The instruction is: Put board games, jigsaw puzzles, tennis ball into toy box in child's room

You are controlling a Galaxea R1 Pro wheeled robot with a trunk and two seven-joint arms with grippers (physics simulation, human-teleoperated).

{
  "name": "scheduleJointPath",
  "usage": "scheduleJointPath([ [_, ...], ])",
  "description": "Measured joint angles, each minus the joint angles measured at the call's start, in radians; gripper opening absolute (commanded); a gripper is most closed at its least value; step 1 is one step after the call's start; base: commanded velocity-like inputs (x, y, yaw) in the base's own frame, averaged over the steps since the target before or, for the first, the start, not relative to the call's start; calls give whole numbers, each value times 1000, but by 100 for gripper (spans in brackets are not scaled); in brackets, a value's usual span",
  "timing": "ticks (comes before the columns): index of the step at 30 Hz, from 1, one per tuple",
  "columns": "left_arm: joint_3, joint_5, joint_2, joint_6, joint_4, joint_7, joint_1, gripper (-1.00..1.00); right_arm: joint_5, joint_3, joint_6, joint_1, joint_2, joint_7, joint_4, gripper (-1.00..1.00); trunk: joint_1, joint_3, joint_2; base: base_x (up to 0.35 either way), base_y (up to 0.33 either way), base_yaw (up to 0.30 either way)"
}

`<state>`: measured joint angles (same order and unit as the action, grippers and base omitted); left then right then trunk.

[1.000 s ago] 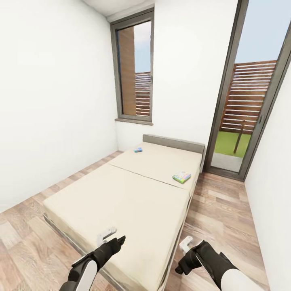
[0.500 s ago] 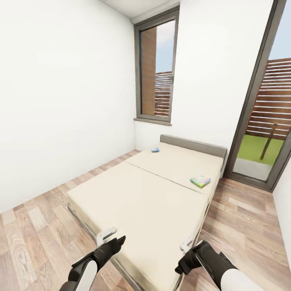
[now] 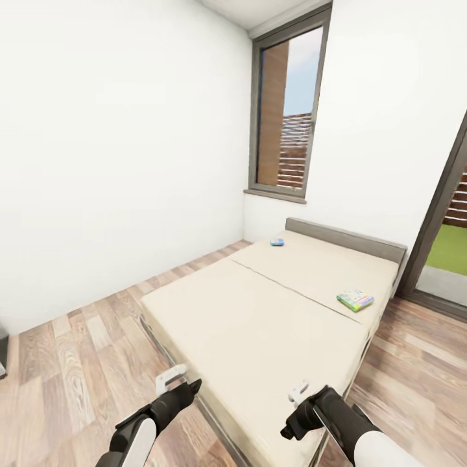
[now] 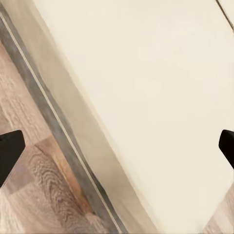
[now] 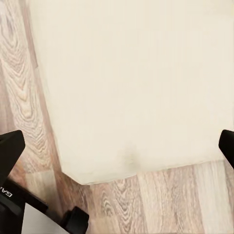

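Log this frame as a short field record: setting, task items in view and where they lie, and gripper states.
setting: white-walled room, wood-plank floor, tall window
bed: low cream mattress, grey headboard
item 1: small teal-blue flat game box, on the mattress near the headboard
item 2: green-edged colourful flat game box, near the mattress's right edge
left gripper: open, empty
right gripper: open, empty
contact: neither gripper touches a box

Two board games (image 3: 355, 299) (image 3: 277, 242), one bed (image 3: 259, 324), one window (image 3: 285, 123).

Bare mattress (image 3: 259, 324) wide open ahead, two board games (image 3: 355, 299) far off, wall (image 3: 117, 162) left, open floor (image 3: 71, 376) beside
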<state>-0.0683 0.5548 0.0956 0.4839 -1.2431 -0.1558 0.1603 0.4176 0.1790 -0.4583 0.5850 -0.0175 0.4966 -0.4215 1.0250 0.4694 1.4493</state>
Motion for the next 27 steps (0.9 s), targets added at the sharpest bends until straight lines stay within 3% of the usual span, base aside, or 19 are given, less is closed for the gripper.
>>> scheduleJointPath([
  [3, 4, 13, 0, 1, -4, -11, 0, 100, -1, 0, -15, 2, -2, 0, -3, 100, 0, 0, 0, 0, 0, 298],
  [14, 53, 144, -1, 3, -5, -114, -3, 100, -3, -2, -98, 37, -16, 5, -17, 100, 0, 0, 0, 0, 0, 298],
  [27, 59, 160, -3, 1, 3, -138, -3, 100, -3, -4, -109, 39, -10, 6, -19, 100, 0, 0, 0, 0, 0, 298],
])
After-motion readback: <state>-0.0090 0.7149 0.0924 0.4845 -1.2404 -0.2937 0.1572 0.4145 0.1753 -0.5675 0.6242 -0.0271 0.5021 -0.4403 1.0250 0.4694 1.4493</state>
